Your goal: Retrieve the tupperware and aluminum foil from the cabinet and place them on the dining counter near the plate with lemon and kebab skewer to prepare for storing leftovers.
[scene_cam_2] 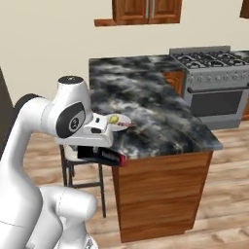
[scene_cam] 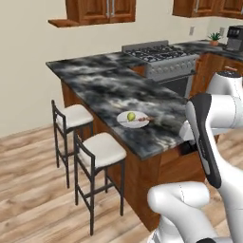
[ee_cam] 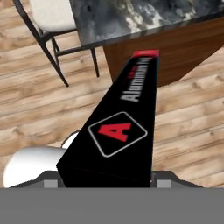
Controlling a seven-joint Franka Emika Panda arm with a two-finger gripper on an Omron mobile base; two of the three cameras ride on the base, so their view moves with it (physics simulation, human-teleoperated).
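My gripper [ee_cam: 107,177] is shut on the aluminum foil [ee_cam: 118,131], a long black box with a red end and pale lettering. It juts out over the wood floor below the dining counter's edge. From the right base, the gripper [scene_cam_2: 97,151] holds the aluminum foil [scene_cam_2: 104,156] just left of the dining counter [scene_cam_2: 151,104], below the plate [scene_cam_2: 119,122] with the lemon [scene_cam_2: 113,118]. The plate [scene_cam: 133,119] and lemon [scene_cam: 131,116] lie near the near end of the dining counter [scene_cam: 104,83]. The cabinet [scene_cam: 102,10] hangs closed on the far wall. The tupperware is out of view.
Two white-seated stools [scene_cam: 71,116] [scene_cam: 102,149] stand along the counter's left side. A steel stove [scene_cam: 161,59] sits behind the island, with a coffee machine [scene_cam: 234,38] and a small plant [scene_cam: 214,37] on the wall counter. Open wood floor lies to the left.
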